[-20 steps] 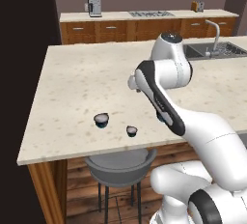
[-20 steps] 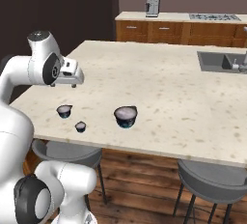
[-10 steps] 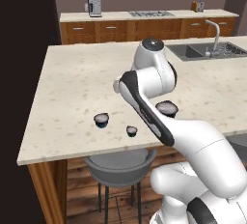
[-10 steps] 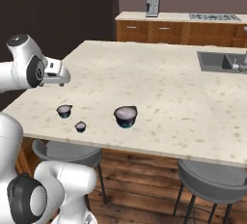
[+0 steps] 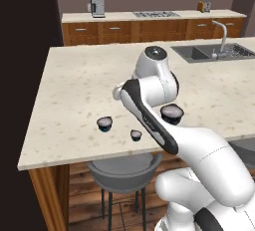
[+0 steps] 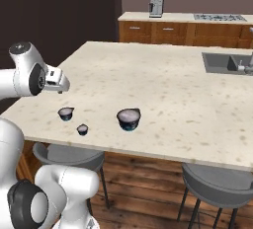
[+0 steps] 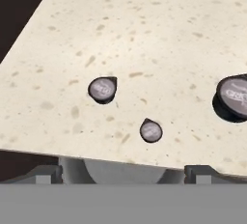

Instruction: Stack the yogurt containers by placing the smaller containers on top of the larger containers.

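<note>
Hand view: jaws spread wide and empty above the counter (image 7: 144,35), clear of the smallest yogurt cup (image 7: 151,131).

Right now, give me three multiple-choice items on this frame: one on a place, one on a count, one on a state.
1. Where does the smallest yogurt cup sit?
A. by the counter's near edge
B. in the sink
C. on the stool

2. How many yogurt cups stand on the counter?
A. one
B. three
C. five

3. What is the state of the gripper?
A. shut on a cup
B. open, holding nothing
C. shut on the faucet

Answers: 1 A, it stands nearest the edge. 2 B, small, middle and largest. 3 B, it hovers above the cups.
</note>
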